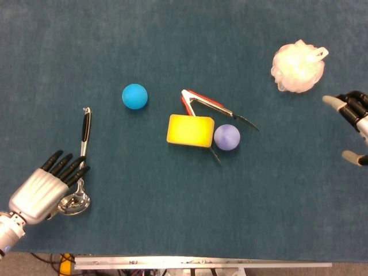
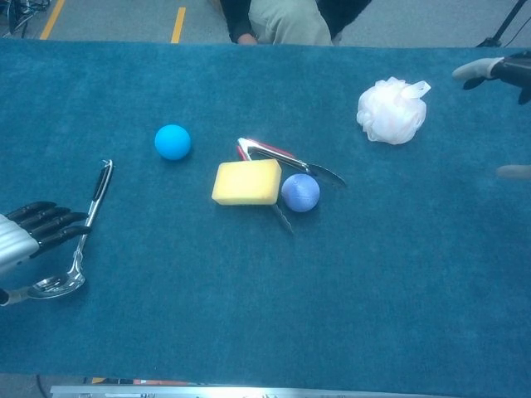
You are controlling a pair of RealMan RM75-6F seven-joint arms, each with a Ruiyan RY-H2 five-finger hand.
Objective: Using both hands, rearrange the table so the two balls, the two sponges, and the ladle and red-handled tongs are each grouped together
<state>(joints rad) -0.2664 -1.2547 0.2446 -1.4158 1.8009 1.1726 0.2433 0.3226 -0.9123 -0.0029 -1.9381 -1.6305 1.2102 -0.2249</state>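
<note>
A blue ball [image 1: 134, 96] [image 2: 172, 142] lies left of centre. At the centre a yellow sponge [image 1: 190, 130] [image 2: 246, 182] sits on the red-handled tongs [image 1: 201, 103] [image 2: 270, 152], with a purple ball between their arms. A white mesh sponge [image 1: 297, 67] [image 2: 391, 110] is at the far right. A steel ladle [image 1: 81, 165] [image 2: 83, 228] lies at the left. My left hand [image 1: 46, 187] [image 2: 29, 235] hovers over the ladle's bowl end, fingers extended, holding nothing. My right hand [image 1: 353, 119] [image 2: 506, 79] is at the right edge, open, just right of the mesh sponge.
The table is covered in blue cloth [image 1: 172, 218], its front edge a metal rail [image 1: 201, 263]. A seated person [image 2: 282, 21] is behind the far edge in the chest view.
</note>
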